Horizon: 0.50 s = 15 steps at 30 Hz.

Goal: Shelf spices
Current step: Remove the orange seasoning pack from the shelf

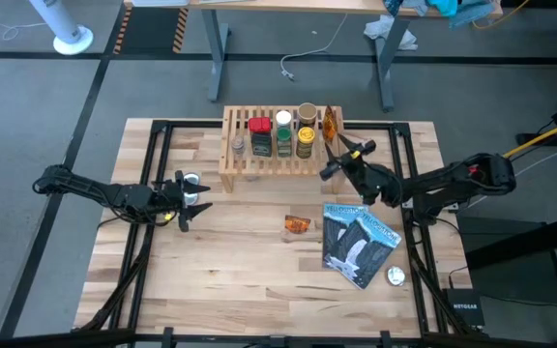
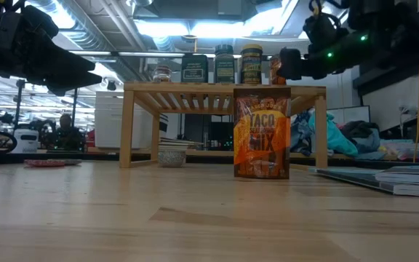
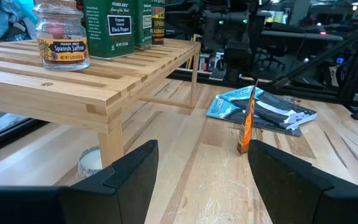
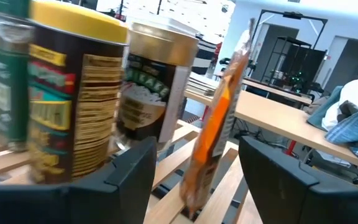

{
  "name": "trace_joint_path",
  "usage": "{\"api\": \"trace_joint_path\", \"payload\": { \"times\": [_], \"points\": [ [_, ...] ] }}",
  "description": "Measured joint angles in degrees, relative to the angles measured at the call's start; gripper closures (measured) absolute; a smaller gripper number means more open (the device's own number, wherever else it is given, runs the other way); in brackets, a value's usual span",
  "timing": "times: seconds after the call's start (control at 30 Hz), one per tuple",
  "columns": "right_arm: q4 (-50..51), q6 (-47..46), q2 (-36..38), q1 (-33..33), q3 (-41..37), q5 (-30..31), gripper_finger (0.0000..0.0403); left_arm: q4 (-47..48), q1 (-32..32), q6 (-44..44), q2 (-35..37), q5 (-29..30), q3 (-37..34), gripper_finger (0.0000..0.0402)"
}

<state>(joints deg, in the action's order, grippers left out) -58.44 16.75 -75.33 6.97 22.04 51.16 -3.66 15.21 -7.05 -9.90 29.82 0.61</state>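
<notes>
Nearest the front edge of the desk (image 1: 259, 290) lie the leftovers that are not spices: a small silver disc (image 1: 395, 276) and two blue-and-black glossy booklets (image 1: 356, 242). Just beyond them, near the middle of the desk, an orange taco-mix packet (image 1: 297, 224) waits off the shelf; in the low view it appears to stand upright on the wood in front of the rack.

On the left, the left pincer (image 1: 193, 201) hovers well above the desk, its fingers apart and holding nothing. A small speckled cup (image 1: 193, 180) rests on the desk right by it, near the shelf's leg.

Further back, the right pincer (image 1: 341, 155) sits at the right end of the shelf (image 1: 240, 164), fingers apart on either side of a second orange packet (image 4: 219, 124) standing on edge on the slats; the fingers do not appear to grip it.

On the shelf stand the saffron jar (image 3: 61, 36), a red-capped tin (image 1: 259, 135), a green tin (image 1: 284, 135), a yellow-capped jar (image 1: 305, 141) and a tan-capped jar (image 1: 307, 113).

My reading is that most of the job is done, with the taco packet left.
</notes>
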Motion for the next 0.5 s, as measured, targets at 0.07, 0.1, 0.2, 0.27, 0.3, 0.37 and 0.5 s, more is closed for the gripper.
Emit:
{"api": "trace_joint_path", "payload": {
  "times": [0.07,0.1,0.2,0.27,0.3,0.37,0.5],
  "points": [
    [0.02,0.00,0.00,1.78,0.00,-1.70,0.0169,0.02,0.01,0.00,0.01,0.00,0.00,0.0160],
    [0.00,-0.02,0.00,2.69,0.00,-2.51,0.0169,0.02,-0.01,0.00,0.01,0.00,0.01,0.0160],
    [0.04,-0.45,0.00,5.46,0.00,-5.52,0.0169,0.01,0.01,0.00,-0.01,-0.01,0.01,0.0160],
    [0.47,-1.83,0.00,7.56,0.00,-8.20,0.0169,0.01,0.01,0.00,0.00,0.00,0.00,0.0160],
    [0.78,-2.60,0.00,8.74,0.00,-9.79,0.0169,0.02,0.00,0.00,-0.01,-0.01,-0.01,0.0160],
    [1.44,-4.32,-0.02,11.13,0.00,-13.46,0.0169,0.00,0.00,0.00,0.00,-0.01,0.01,0.0160],
    [2.85,-6.93,-0.02,15.28,-0.03,-20.33,0.0169,0.02,0.01,0.00,0.00,-0.01,-0.01,0.0160]
  ]
}}
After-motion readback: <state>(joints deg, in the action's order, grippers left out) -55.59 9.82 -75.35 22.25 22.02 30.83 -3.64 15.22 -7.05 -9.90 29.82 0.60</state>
